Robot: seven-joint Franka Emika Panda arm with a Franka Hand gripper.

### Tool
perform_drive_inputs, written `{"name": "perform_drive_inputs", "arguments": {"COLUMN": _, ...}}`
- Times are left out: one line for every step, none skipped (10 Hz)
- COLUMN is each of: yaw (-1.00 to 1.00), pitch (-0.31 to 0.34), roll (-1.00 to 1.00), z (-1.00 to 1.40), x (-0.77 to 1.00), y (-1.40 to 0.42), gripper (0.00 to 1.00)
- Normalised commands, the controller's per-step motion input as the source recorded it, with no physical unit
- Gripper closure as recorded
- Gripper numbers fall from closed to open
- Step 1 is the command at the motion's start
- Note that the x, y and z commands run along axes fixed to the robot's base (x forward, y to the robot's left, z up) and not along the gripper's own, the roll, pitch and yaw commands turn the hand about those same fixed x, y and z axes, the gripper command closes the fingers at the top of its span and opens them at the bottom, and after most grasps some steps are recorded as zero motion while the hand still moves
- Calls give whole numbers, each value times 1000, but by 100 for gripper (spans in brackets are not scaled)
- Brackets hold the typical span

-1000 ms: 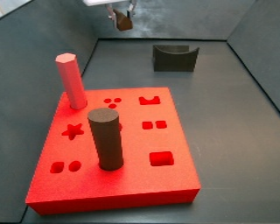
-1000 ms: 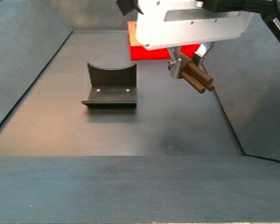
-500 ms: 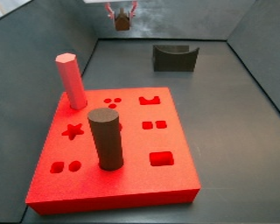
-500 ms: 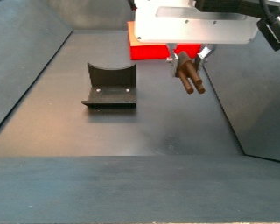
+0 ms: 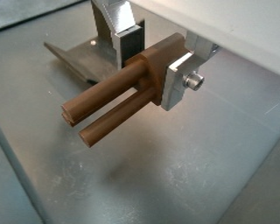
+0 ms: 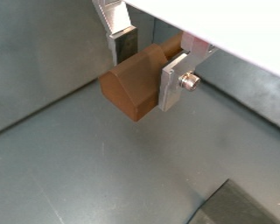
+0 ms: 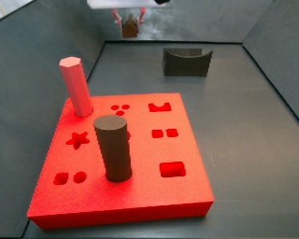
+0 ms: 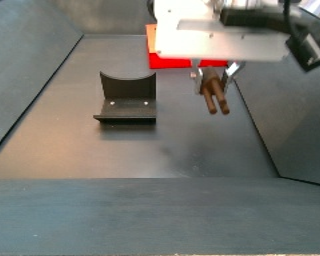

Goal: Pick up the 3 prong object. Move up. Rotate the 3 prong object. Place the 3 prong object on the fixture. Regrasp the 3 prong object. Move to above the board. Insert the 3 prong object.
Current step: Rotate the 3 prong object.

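The 3 prong object (image 5: pixel 125 92) is a brown piece with long prongs, and my gripper (image 5: pixel 152 63) is shut on its block end in both wrist views (image 6: pixel 133 92). In both side views the gripper (image 8: pixel 212 70) hangs high above the floor with the object (image 8: pixel 212 93) below it, prongs roughly level. The fixture (image 8: pixel 125 97), a dark notched block (image 7: pixel 186 61), stands on the floor to the side of the gripper. The red board (image 7: pixel 115 163) with its cut-outs lies apart from both.
A pink hexagonal peg (image 7: pixel 75 86) and a tall dark cylinder (image 7: pixel 112 147) stand upright in the board. Grey walls enclose the dark floor (image 8: pixel 149 160) on all sides. A corner of the fixture (image 5: pixel 74 54) shows behind the prongs.
The gripper has turned with the object in it, so the prongs have swung sideways, staying roughly level. The gripper has moved slightly down; nothing else moved.
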Motion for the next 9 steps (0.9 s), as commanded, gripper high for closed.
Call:
{"name": "perform_drive_inputs", "arguments": {"yaw": 26, "pitch": -16, "roll": 34, "z": -1000, "x": 21, "y": 15, "gripper": 100}}
{"name": "perform_drive_inputs", "arguments": {"yaw": 17, "pitch": -11, "roll": 49, "z": -1000, "x": 28, "y": 18, "gripper": 100}}
{"name": "perform_drive_inputs", "arguments": {"yaw": 6, "pitch": -2, "roll": 68, "z": -1000, "x": 38, "y": 24, "gripper": 100}}
{"name": "perform_drive_inputs", "arguments": {"yaw": -1, "pitch": 5, "roll": 80, "z": -892, "x": 42, "y": 25, "gripper": 100}}
{"name": "perform_drive_inputs", "arguments": {"yaw": -6, "pitch": 7, "roll": 97, "z": -713, "x": 41, "y": 24, "gripper": 100}}
{"name": "perform_drive_inputs", "arguments": {"yaw": -8, "pitch": 8, "roll": 104, "z": -628, "x": 40, "y": 24, "gripper": 100}}
{"name": "perform_drive_inputs", "arguments": {"yaw": -11, "pitch": 5, "roll": 118, "z": -469, "x": 34, "y": 19, "gripper": 100}}
{"name": "perform_drive_inputs", "arguments": {"yaw": -11, "pitch": 0, "roll": 128, "z": -354, "x": 35, "y": 18, "gripper": 100}}
{"name": "perform_drive_inputs", "arguments": {"yaw": -10, "pitch": 2, "roll": 137, "z": -209, "x": 35, "y": 15, "gripper": 100}}
